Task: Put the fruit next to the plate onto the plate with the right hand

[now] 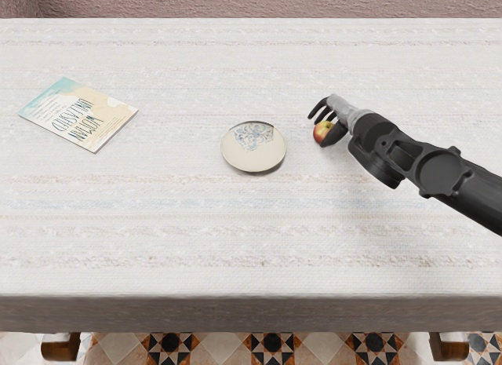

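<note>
The small red-and-yellow round fruit (321, 133) is between the still open fingers (317, 110) and thumb of the right hand (332, 118) near the round cream plate (234, 156) on the pale worktop (235, 247), so the grasp is judged not yet made, with closing the fingers, carrying and release left

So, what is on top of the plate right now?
Nothing: the plate shows only its own blue pattern. The fruit sits beside it, in the still open right robot hand, which hides part of it.
</note>
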Tool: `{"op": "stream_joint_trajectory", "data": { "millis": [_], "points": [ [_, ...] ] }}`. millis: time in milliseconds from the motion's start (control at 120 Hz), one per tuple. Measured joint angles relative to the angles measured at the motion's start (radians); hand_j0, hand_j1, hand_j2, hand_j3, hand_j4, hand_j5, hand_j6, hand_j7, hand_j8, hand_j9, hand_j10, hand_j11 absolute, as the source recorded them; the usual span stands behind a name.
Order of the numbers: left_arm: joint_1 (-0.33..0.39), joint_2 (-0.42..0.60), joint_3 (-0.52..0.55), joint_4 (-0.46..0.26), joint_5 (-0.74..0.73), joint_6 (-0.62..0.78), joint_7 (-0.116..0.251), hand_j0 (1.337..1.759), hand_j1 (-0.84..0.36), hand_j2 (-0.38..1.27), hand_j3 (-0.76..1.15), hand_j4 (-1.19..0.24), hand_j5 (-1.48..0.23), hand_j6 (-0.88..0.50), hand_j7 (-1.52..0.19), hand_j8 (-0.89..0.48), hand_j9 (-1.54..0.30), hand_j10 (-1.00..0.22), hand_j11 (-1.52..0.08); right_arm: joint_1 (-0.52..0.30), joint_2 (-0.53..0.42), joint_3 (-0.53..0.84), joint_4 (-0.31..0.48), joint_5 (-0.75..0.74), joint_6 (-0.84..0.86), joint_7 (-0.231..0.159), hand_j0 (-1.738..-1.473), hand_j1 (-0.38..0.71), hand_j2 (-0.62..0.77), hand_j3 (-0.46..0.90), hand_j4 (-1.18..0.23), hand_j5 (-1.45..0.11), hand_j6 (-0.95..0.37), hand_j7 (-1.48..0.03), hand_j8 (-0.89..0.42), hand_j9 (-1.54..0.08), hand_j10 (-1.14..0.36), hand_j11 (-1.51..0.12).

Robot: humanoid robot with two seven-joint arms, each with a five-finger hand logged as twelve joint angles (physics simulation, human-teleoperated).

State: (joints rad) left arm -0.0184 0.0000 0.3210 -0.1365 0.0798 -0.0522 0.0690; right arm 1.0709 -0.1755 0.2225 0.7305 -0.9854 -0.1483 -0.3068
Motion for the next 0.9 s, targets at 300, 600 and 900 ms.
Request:
{"op": "stream_joint_trajectory", "data": {
  "millis": [300, 600, 900],
  "points": [
    [0.000, 0.000, 0.000, 0.000, 0.000, 0.000, 0.000, 1.658, 0.06, 0.05, 0.00, -0.24, -0.32, -0.24, -0.32, -0.24, -0.32, -0.24, -0.32, -0.005, 0.000, 0.000, -0.001, -0.007, 0.000, 0.016, -1.654, 0.27, 0.16, 0.00, -0.65, -0.80, -0.54, -0.82, -0.38, -0.82, -0.49, -0.83],
    [0.000, 0.000, 0.000, 0.000, 0.000, 0.000, 0.000, 1.658, 0.06, 0.05, 0.00, -0.24, -0.32, -0.24, -0.32, -0.24, -0.32, -0.24, -0.32, -0.008, 0.006, -0.013, -0.026, 0.016, -0.002, 0.040, -1.645, 0.23, 0.14, 0.00, -0.75, -0.84, -0.56, -0.92, -0.42, -0.89, -0.52, -0.91],
    [0.000, 0.000, 0.000, 0.000, 0.000, 0.000, 0.000, 1.658, 0.06, 0.05, 0.00, -0.24, -0.32, -0.24, -0.32, -0.24, -0.32, -0.24, -0.32, 0.010, -0.006, -0.009, -0.022, 0.063, 0.056, 0.042, -1.647, 0.18, 0.23, 0.00, -0.82, -1.00, -0.63, -1.04, -0.45, -1.02, -0.58, -1.05]
  ]
}}
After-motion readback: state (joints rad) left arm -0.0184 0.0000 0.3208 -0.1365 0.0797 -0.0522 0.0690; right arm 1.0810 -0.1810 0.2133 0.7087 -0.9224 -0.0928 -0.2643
